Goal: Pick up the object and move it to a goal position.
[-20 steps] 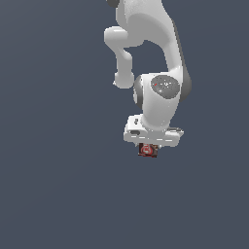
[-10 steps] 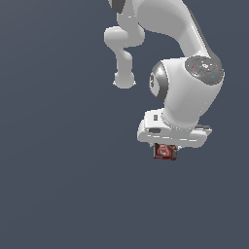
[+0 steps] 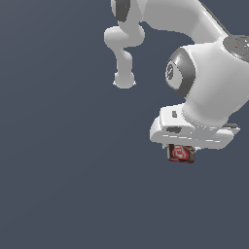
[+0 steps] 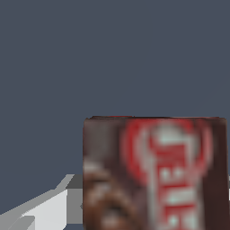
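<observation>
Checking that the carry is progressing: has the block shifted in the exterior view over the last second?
Yes. Held under the gripper, the block has moved toward the exterior view's right and slightly down, away from the arm's fixed base end.

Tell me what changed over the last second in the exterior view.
The arm carried the claw and the dark block toward the exterior view's right and slightly lower in the picture, and the arm's big joint now looms larger. Nothing was taken or released: the block stayed tucked under the claw throughout.
</observation>
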Tool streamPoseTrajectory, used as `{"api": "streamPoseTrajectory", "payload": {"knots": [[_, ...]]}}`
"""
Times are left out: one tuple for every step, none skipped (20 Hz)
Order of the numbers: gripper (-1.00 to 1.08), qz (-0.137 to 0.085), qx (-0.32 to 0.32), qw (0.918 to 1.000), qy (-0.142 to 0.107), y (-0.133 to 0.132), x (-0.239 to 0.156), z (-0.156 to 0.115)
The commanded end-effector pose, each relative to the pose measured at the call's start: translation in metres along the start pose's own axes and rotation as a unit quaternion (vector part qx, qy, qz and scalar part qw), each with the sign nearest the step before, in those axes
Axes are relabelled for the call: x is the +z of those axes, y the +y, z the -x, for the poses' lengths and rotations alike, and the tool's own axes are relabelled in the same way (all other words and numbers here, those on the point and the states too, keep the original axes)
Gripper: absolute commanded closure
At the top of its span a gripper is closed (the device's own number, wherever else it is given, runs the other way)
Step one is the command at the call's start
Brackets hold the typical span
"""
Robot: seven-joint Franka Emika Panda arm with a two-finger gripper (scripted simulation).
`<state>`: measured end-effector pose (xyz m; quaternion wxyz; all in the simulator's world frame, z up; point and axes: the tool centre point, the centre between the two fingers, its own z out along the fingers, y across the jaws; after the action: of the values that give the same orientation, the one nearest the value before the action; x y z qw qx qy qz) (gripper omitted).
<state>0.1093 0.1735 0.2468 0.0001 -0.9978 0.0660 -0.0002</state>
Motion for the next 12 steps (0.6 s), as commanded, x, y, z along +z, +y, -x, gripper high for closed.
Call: {"api": "streamPoseTrajectory", "payload": {"knots": [[1.08,0.000,0.000,1.0000,0.000,-0.007,-0.008,-0.005],[1.08,0.000,0.000,1.0000,0.000,-0.009,-0.011,-0.006],[1.08,0.000,0.000,1.0000,0.000,-0.012,-0.014,-0.008],[1.08,0.000,0.000,1.0000,0.000,-0.014,-0.016,-0.009],[1.08,0.000,0.000,1.0000,0.000,-0.016,-0.018,-0.011],[1.08,0.000,0.000,1.0000,0.000,-0.017,-0.020,-0.012],[1.08,0.000,0.000,1.0000,0.000,-0.019,-0.022,-0.013],[1.08,0.000,0.000,1.0000,0.000,-0.020,-0.023,-0.014],[1.08,0.000,0.000,1.0000,0.000,-0.021,-0.025,-0.015],[1.08,0.000,0.000,1.0000,0.000,-0.022,-0.026,-0.015],[1.08,0.000,0.000,1.0000,0.000,-0.024,-0.027,-0.016],[1.08,0.000,0.000,1.0000,0.000,-0.025,-0.028,-0.017]]}}
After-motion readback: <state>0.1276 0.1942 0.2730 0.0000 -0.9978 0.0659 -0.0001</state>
